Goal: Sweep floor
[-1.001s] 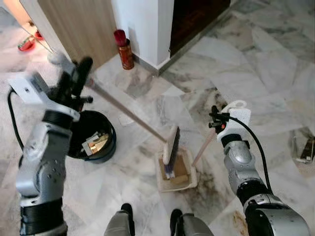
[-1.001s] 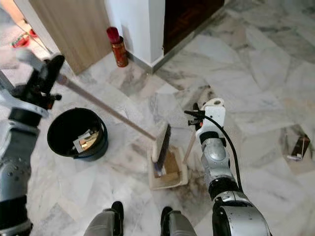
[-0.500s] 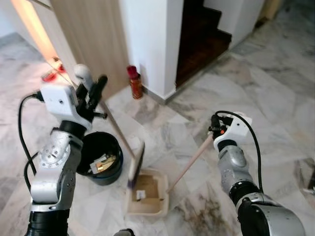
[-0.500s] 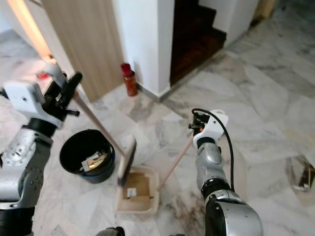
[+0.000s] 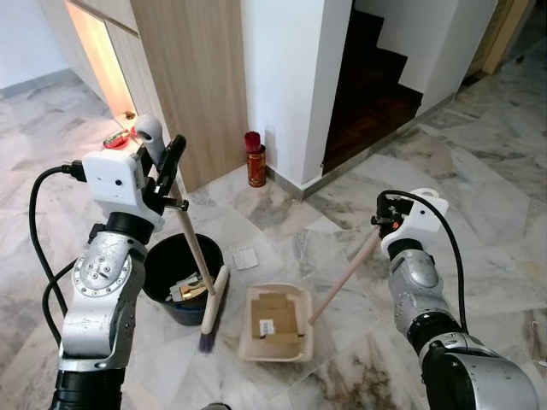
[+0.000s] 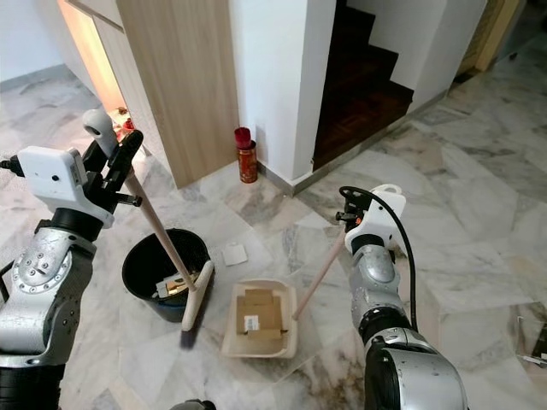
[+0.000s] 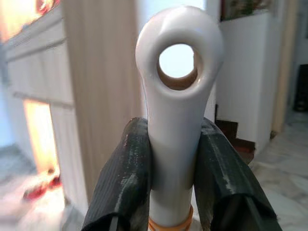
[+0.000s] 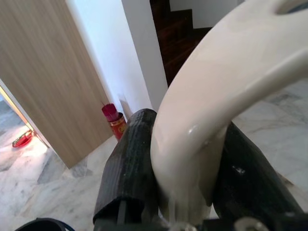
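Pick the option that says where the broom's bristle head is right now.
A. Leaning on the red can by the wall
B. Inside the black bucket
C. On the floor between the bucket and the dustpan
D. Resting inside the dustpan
C: the broom head sits on the floor just in front of the bucket, to the left of the dustpan, which holds cardboard scraps and no bristles.

Arms: we have silver jointed segments with black bands.
Left wrist camera box (image 5: 113,177): ours is white, with a black cable.
Fingers (image 7: 126,183): ours are long, black, matte.
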You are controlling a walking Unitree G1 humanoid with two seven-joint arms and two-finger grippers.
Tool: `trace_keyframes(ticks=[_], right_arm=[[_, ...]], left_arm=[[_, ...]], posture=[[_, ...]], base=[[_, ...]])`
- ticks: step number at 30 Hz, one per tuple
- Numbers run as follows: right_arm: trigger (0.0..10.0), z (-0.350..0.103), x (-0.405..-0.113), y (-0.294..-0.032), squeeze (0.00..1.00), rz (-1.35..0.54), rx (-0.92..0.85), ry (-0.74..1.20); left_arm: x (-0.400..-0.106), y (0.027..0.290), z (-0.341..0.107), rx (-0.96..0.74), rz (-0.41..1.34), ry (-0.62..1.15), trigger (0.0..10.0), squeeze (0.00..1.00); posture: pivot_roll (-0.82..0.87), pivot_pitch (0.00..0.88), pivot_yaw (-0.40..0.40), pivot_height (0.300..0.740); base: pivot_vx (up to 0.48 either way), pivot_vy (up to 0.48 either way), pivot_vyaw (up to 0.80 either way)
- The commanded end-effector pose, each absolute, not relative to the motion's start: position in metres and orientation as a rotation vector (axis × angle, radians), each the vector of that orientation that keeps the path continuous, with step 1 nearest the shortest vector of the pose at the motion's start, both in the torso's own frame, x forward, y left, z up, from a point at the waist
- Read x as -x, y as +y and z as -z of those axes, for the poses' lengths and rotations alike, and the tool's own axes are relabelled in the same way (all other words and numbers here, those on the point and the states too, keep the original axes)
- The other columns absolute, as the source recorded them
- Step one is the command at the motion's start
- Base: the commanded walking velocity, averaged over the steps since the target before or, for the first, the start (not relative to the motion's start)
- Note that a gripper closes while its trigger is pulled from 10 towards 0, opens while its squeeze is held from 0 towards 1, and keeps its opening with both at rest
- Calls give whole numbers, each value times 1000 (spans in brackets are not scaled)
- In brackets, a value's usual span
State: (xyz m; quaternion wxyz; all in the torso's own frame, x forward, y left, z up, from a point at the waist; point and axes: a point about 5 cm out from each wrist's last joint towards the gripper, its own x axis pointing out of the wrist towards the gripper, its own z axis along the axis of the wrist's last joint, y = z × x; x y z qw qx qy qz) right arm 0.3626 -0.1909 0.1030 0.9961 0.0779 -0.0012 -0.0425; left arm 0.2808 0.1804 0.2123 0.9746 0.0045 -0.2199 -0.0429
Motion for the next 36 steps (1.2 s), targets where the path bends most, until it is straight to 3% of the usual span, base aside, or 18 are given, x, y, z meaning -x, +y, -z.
trace_keyframes(ticks=[1,17,36], right_arm=[[10000,-114,-367,-192,0,87,-161,-53],[10000,-114,-358,-199,0,73,-52,-116],[10000,-114,-350,-199,0,91,-80,-169]], left_arm=[[-279,185,-216,-10,50,-478,10000,0],[-269,193,-185,-31,-23,-396,10000,0],[-271,206,-176,-39,-37,-362,10000,0]], posture=[[169,0,0,740],[150,0,15,740],[113,0,44,740]], base=[[0,0,0],[0,0,0],[0,0,789]])
